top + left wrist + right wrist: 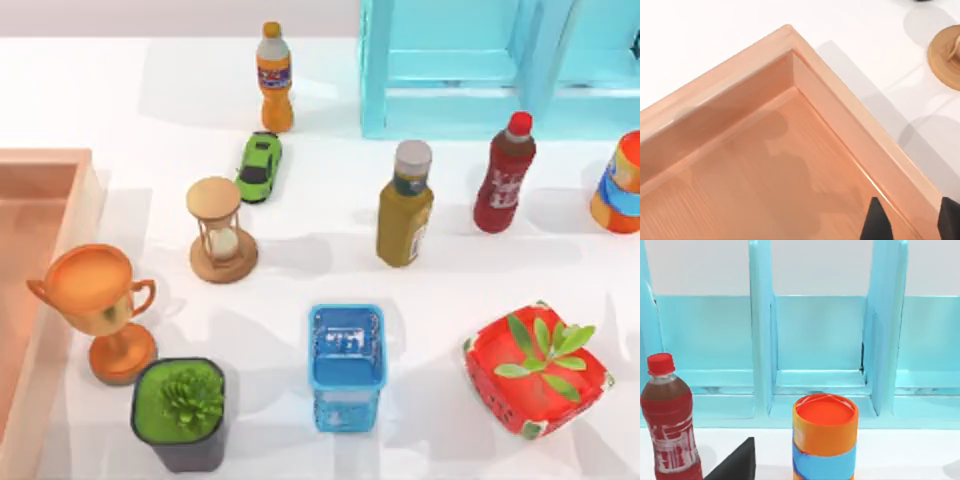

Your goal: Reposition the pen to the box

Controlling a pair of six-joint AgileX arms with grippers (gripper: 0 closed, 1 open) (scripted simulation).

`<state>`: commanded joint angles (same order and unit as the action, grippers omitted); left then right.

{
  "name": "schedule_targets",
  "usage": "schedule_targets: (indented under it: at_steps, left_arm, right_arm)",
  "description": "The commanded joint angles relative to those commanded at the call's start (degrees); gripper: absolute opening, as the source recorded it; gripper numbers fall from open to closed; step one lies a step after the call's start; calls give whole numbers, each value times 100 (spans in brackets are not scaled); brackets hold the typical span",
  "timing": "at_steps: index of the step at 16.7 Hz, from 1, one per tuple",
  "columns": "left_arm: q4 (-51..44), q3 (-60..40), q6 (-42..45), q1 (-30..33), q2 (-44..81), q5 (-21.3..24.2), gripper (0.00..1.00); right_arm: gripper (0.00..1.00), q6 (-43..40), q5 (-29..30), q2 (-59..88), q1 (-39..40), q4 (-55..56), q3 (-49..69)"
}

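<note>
The pen's place cannot be told: the box (45,160) is cut off at the left of the desk (150,100), and only a bare corner is seen. A pen is judged light, stiff, smooth & apt to roll, so it is best taken across mid-barrel. The left gripper (910,222) is held over the box w/ jaws open, nothing between; the right gripper (735,465) is cut off, state cannot be told.
</note>
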<state>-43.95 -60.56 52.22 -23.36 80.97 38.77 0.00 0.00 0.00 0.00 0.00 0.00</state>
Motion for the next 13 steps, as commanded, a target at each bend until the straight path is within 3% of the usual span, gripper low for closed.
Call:
schedule_targets:
  at_steps: [3,13]
  left_arm:
    - [0,0,0,0,0,0,0]
    - [0,0,0,0,0,0,75]
  right_arm:
    - [100,0,0,0,0,0,0]
    - [100,0,0,0,0,0,0]
